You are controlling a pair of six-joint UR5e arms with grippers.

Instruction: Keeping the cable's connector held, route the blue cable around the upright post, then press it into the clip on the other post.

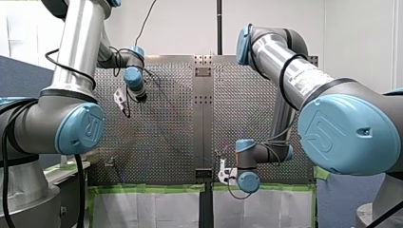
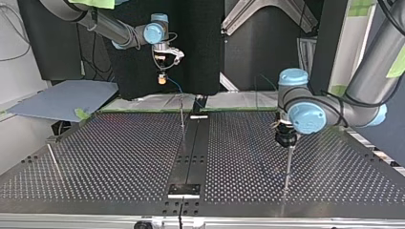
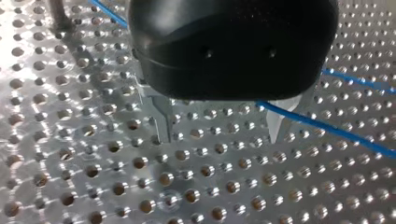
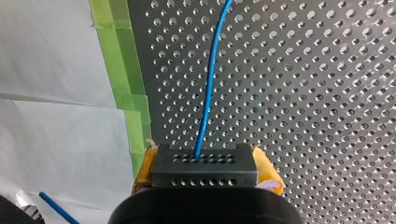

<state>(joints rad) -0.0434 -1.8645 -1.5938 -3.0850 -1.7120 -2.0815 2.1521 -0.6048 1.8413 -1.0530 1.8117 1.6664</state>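
Gripping the connector (image 4: 204,164), my right pincer (image 4: 206,171) aims blue cable (image 4: 209,79) straight ahead; my left pincer (image 3: 220,127) gapes.

Green tape (image 4: 119,51); pale sheet (image 4: 56,140), perhaps paper

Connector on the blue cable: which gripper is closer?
Right. My right gripper grips the connector between yellow pads; my left gripper is away from it, open, further along the blue cable.

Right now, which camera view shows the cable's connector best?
The right wrist view: the connector is close, a dark perforated block between my right gripper's yellow pads, the blue cable leaving it. In the top and front views it is too small to tell; the left wrist view shows only cable.
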